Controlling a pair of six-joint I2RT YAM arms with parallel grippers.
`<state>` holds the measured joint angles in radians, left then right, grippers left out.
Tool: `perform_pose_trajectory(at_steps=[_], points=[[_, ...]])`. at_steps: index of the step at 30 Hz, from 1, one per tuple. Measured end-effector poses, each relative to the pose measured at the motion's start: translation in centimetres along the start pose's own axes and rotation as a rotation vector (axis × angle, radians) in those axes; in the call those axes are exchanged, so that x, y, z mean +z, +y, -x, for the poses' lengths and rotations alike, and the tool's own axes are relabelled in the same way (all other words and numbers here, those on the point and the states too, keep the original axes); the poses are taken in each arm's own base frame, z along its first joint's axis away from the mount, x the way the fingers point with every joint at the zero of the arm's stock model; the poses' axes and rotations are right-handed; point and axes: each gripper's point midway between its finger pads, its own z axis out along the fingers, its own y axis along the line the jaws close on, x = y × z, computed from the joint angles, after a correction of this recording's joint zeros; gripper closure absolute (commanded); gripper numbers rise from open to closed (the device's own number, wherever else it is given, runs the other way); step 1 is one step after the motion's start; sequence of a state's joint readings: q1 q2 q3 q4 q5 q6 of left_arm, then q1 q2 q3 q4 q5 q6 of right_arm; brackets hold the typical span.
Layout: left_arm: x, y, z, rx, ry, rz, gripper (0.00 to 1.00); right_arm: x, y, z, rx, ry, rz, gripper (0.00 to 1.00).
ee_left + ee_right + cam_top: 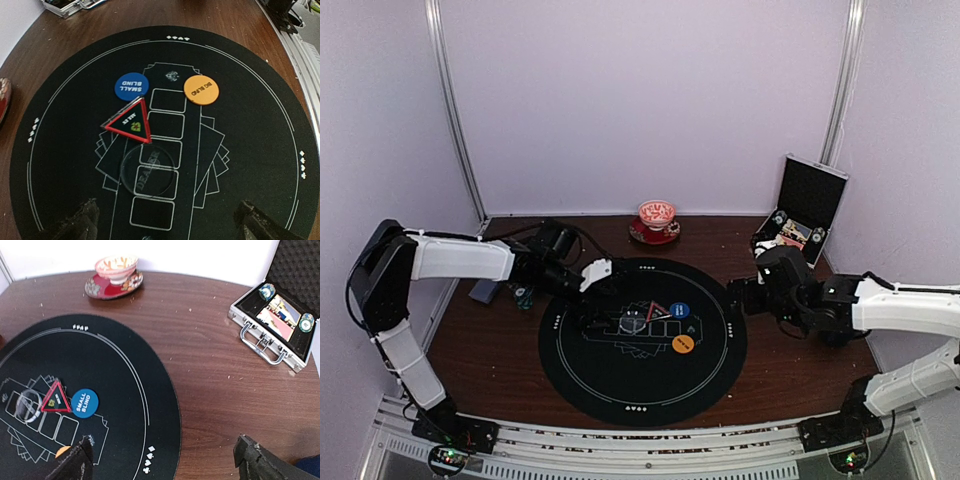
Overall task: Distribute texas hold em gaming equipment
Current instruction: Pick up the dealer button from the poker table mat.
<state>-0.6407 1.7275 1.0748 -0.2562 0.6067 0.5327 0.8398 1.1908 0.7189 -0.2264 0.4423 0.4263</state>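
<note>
Your left gripper [168, 221] and right gripper [166, 460] both gape, empty. Looks like the button step: left hangs over the clear dealer disc [148, 170]. Next, lower and pinch its edge.

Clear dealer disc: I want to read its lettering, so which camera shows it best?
The left wrist view: the clear dealer disc lies close and central on the black mat, DEALER lettering legible. The top external view shows only a faint ring; the right wrist view shows it small near its left edge, unreadable.
</note>
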Motion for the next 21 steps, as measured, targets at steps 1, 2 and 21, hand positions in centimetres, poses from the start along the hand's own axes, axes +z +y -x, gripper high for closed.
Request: perform_pose_trajectory(at_steps=[1, 2, 21], points=[[0.7, -0.4, 0.1, 0.009, 0.013, -0.015, 0.02, -0.3, -0.2, 0.3, 0.011, -0.017, 0.002, 0.0], [1.2, -0.7, 0.1, 0.016, 0.024, -0.025, 0.02, -0.5, -0.3, 0.5, 0.02, -0.029, 0.004, 0.0], [7.6, -0.8, -3.0, 0.02, 0.236, -0.046, 0.12, -0.4, -0.5, 0.8, 0.037, -0.052, 0.006, 0.0]])
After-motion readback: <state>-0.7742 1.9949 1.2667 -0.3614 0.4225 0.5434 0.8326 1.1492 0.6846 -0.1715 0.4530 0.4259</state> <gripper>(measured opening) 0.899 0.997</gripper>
